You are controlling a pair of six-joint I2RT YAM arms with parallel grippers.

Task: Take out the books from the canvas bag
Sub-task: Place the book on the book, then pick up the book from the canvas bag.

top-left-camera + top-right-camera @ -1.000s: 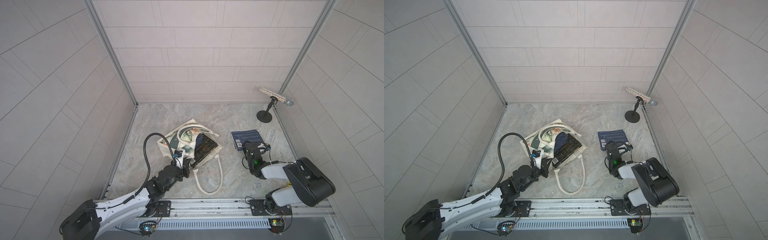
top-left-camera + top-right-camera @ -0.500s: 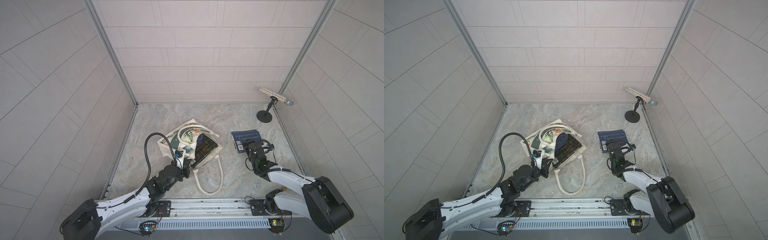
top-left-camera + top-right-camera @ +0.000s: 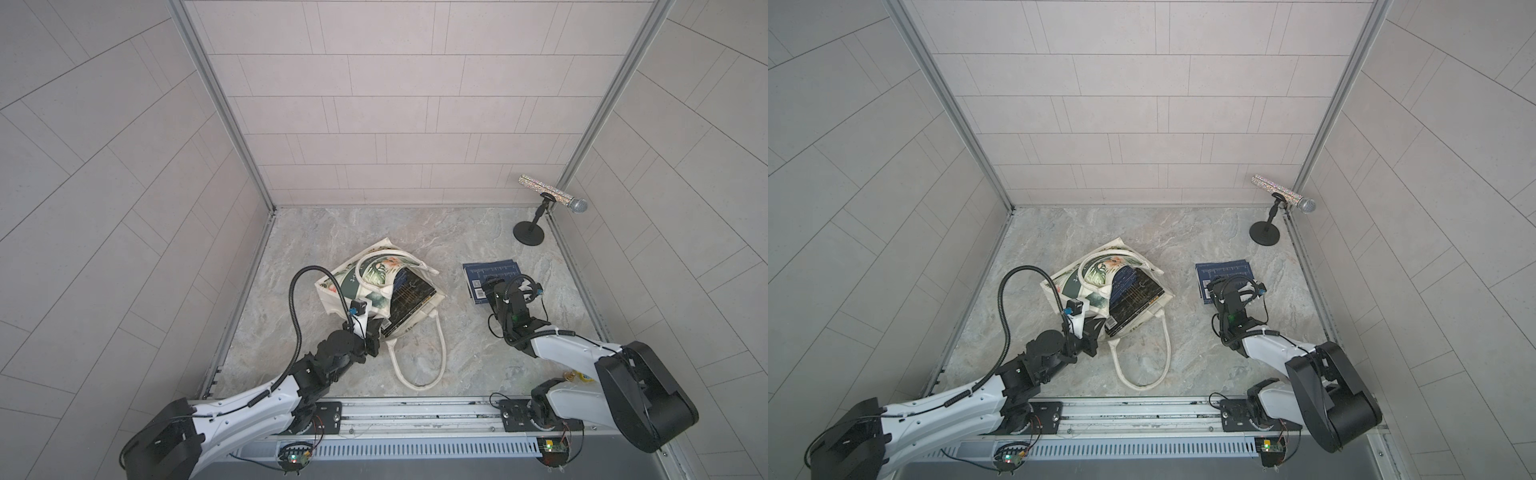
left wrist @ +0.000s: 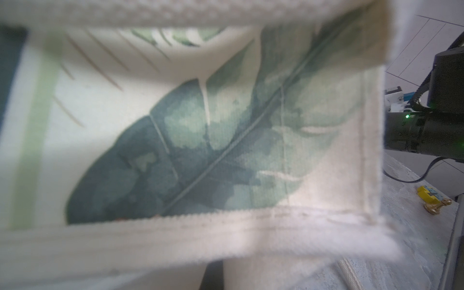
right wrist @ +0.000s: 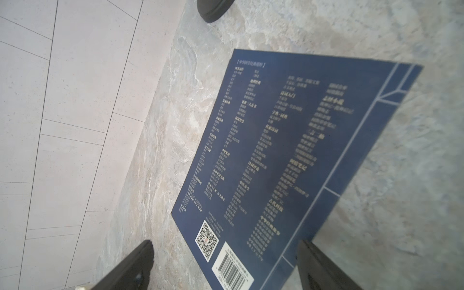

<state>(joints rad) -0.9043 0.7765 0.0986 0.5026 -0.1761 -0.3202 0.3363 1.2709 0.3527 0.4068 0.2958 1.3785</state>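
The canvas bag (image 3: 365,276) lies on its side on the marble floor, its mouth toward the right, with its print filling the left wrist view (image 4: 200,140). Dark books (image 3: 409,299) stick out of the mouth in both top views (image 3: 1133,297). My left gripper (image 3: 376,328) is shut on the bag's near edge, and the cloth hides its fingers. A navy book (image 3: 492,272) with a barcode lies flat on the floor to the right (image 5: 276,150). My right gripper (image 5: 226,261) is open just above that book's near end, its fingertips (image 5: 140,256) either side of the barcode corner.
A glittery microphone (image 3: 548,195) on a black stand (image 3: 528,238) is in the far right corner. The bag's long handle (image 3: 419,361) loops toward the front rail (image 3: 415,411). A small yellow and brass object (image 3: 575,377) lies beside the right arm's base. Tiled walls close three sides.
My right gripper has opened and let go of the navy book, which now lies flat. The right arm's elbow has moved toward the front right. The left arm and bag have not moved.
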